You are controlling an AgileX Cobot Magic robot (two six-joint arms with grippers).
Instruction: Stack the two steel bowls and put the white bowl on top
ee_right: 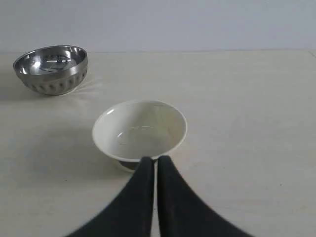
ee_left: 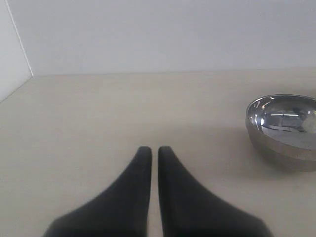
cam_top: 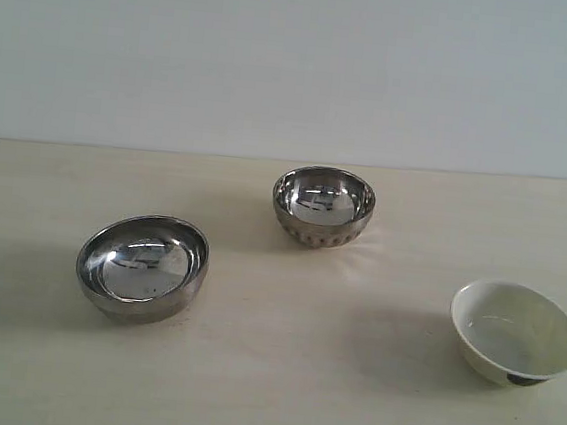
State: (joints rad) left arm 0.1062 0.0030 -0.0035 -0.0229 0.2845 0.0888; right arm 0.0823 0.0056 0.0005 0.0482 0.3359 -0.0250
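Stacking is unstarted: wide steel bowl, dimpled steel bowl and white bowl stand apart, while left claw and right claw seem pressed together, empty, so one must open first.

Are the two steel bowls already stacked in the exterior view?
No, the wider steel bowl and the dimpled steel bowl stand apart on the table.

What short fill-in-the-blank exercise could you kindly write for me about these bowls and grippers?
1. The table holds ___ bowls, none stacked.
2. The smaller steel bowl has a ___ lower band.
3. In the exterior view, the white bowl lies farthest to the ___.
4. The left gripper and the right gripper hold ___.
Missing words: three; dimpled; right; nothing.
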